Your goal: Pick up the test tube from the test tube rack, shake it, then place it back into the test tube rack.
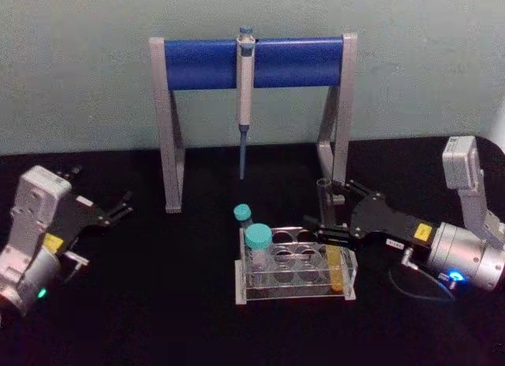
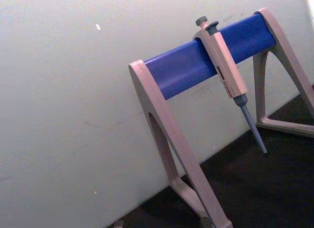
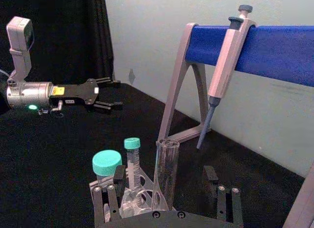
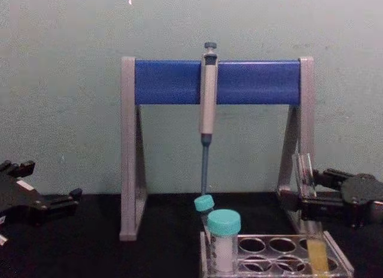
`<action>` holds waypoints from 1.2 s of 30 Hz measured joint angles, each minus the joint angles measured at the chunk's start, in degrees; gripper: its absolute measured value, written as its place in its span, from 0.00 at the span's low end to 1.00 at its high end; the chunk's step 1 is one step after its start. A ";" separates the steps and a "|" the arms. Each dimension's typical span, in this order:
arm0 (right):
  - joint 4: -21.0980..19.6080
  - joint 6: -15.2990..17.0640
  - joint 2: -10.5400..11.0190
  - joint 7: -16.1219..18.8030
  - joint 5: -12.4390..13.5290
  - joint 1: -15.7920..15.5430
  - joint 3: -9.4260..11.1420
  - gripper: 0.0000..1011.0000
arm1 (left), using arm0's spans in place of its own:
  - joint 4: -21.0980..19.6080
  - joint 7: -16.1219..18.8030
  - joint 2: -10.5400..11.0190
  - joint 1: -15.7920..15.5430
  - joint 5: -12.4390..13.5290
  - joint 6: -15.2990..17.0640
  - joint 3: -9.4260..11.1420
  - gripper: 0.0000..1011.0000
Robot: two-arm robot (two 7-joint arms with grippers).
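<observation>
Tubes stand in the test tube rack [image 1: 293, 296], which sits on the black bench [image 1: 158, 303] in front of the robot. The test tube [image 1: 336, 270] is in a hole at the right end of the rack, in the row near the robot. It is long and clear, with an open top, and it leans a little. Yellow liquid fills its lower part, down inside the rack. In the chest view the test tube [image 4: 306, 170] sticks up high above the rack [image 4: 281, 254].

The right gripper [image 1: 325, 210] reaches in from the right, just above the rack. Its fingers are spread apart, one on each side of the test tube. In the right wrist view the test tube [image 3: 166, 159] stands between the two fingers of the right gripper [image 3: 164, 174], with a gap on both sides, so nothing is squeezing it.

The left gripper [image 1: 120, 208] is well off to the left, low over the bench, and its fingers are apart too. It holds nothing.

Two teal-capped tubes [image 1: 258, 238] stand at the left end of the rack, one fat and one thin. Behind the rack is a grey stand [image 1: 197, 62] with a blue bar. A grey pipette [image 1: 245, 90] hangs from the bar, tip down.
</observation>
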 joint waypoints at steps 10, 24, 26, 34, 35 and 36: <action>-0.02 -0.02 0.00 -0.03 -0.01 -0.04 0.03 0.94 | 0.00 0.00 0.00 0.00 0.00 0.00 0.00 0.99; -0.08 -0.08 0.00 -0.04 -0.01 -0.06 0.03 0.54 | 0.00 0.00 0.00 0.00 0.00 0.00 0.00 0.99; -0.08 -0.09 0.00 -0.04 -0.01 -0.06 0.03 0.47 | 0.00 0.00 0.00 0.00 0.00 0.00 0.00 0.99; -0.08 -0.11 0.00 -0.04 -0.01 -0.06 0.02 0.23 | 0.00 0.00 0.00 0.00 0.00 0.00 0.00 0.99; -0.08 -0.11 0.00 -0.04 -0.01 -0.06 0.03 0.23 | 0.00 0.00 0.00 -0.01 0.00 0.00 0.00 0.99; -0.08 -0.11 0.00 -0.04 0.00 -0.06 0.03 0.23 | 0.00 0.00 0.00 0.00 0.00 0.00 0.00 0.99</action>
